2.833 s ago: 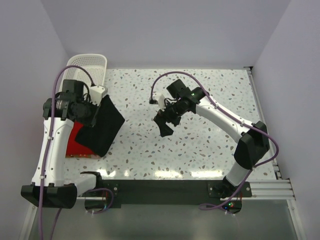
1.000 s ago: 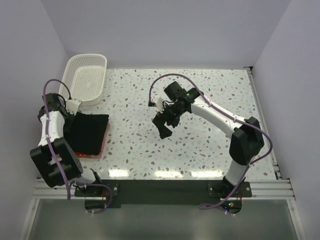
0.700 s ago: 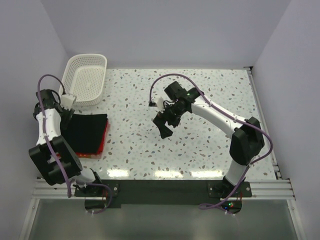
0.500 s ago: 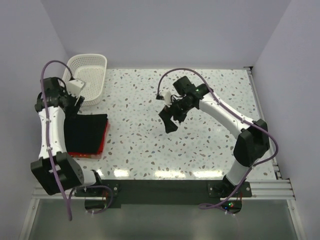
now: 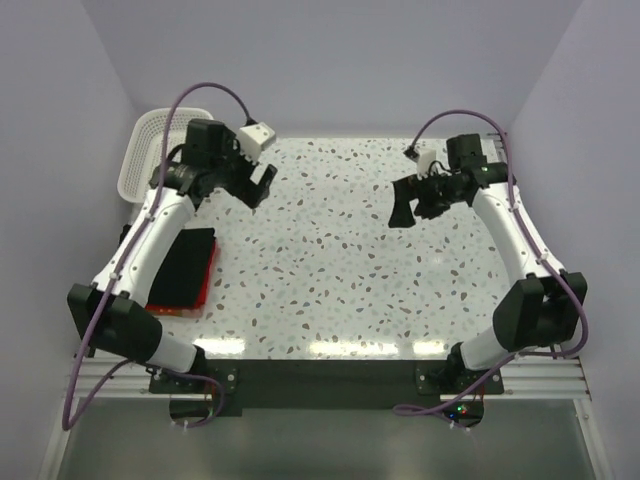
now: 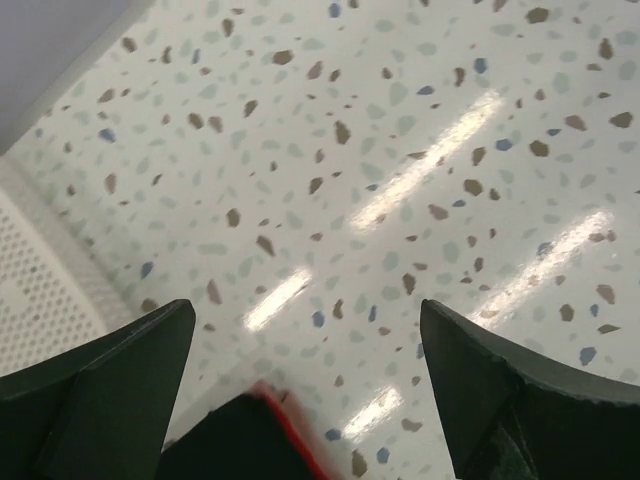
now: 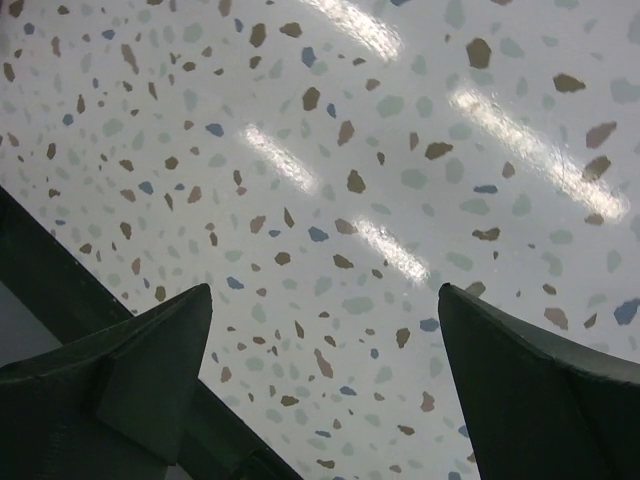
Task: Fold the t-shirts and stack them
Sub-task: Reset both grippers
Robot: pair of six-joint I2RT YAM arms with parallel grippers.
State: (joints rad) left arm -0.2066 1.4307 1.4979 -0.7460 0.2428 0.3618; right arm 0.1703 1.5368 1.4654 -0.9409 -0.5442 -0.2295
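Pale lilac walls close in a white speckled desk (image 5: 340, 290), with both arms raised off it and spread towards opposite sides.

At the near left of the desk the black t-shirt (image 5: 182, 265) lies folded into a neat rectangle. It sits on top of the red t-shirt (image 5: 206, 286), which shows only as a thin strip along the black one's right side and near edge. Neither arm touches the stack.

Over the far left part of the desk hangs the left pincer (image 5: 258, 185), well apart from the shirts. Its wrist view shows the two dark fingers (image 6: 110, 385) spread wide with mostly bare speckled surface between them. A corner of the black shirt with its red edge peeks in at the bottom of that view.

A white lattice basket (image 5: 143, 158) stands in the far left corner, partly hidden behind the left arm.

Across the desk, the right pincer (image 5: 402, 207) hovers over the far right part. Its fingers are wide apart too and hold nothing, with bare desk beneath them and a dark strip (image 7: 60, 290) running across the lower left of its wrist view.
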